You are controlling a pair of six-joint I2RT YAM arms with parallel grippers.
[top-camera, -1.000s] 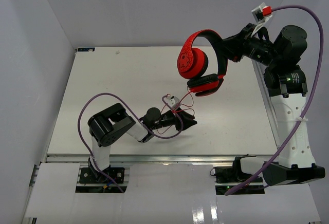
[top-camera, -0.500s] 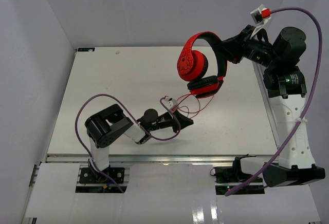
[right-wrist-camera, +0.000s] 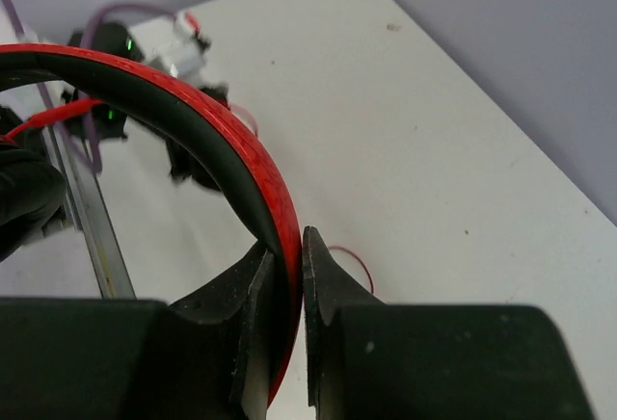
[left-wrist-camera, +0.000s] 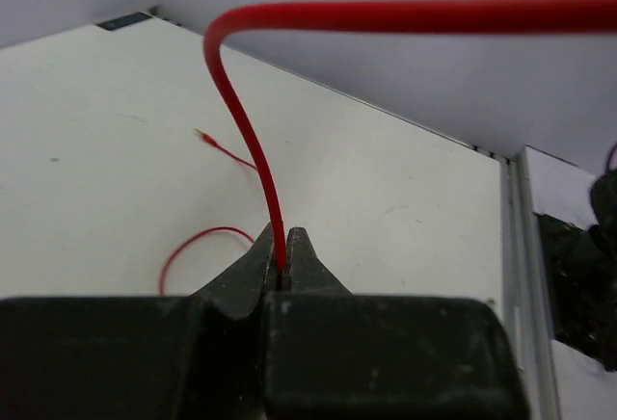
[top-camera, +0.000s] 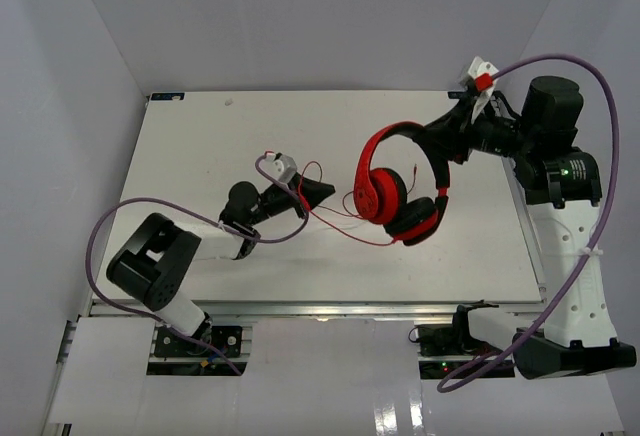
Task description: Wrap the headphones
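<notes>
Right gripper (right-wrist-camera: 286, 256): clamped on the headband (right-wrist-camera: 207, 121), with one finger on the black inner side and the other on the red outer side. It sits at the far right of the table (top-camera: 200, 156), reaching in from the right arm.

Headphones (top-camera: 381, 193): right of the table's middle, held by the top of the band, with both ear cups hanging toward the near side. One red cup faces left and the other sits lower and further right, showing its black cushion. The lower cup hangs well clear of the table.

Left gripper (top-camera: 320, 192): near the middle of the table and left of the headphones, its tips pointing right toward them. The fingers are pinched tight on the cable, with no gap showing between them in the left wrist view.

Cable (left-wrist-camera: 241, 131): thin and red. It rises from the left gripper's tips, bends over and runs off to the right. In the top view it trails across the table between the left gripper and the ear cups, with a loose loop lying on the surface.

Table: white and flat, with grey walls on the left, far and right sides.
</notes>
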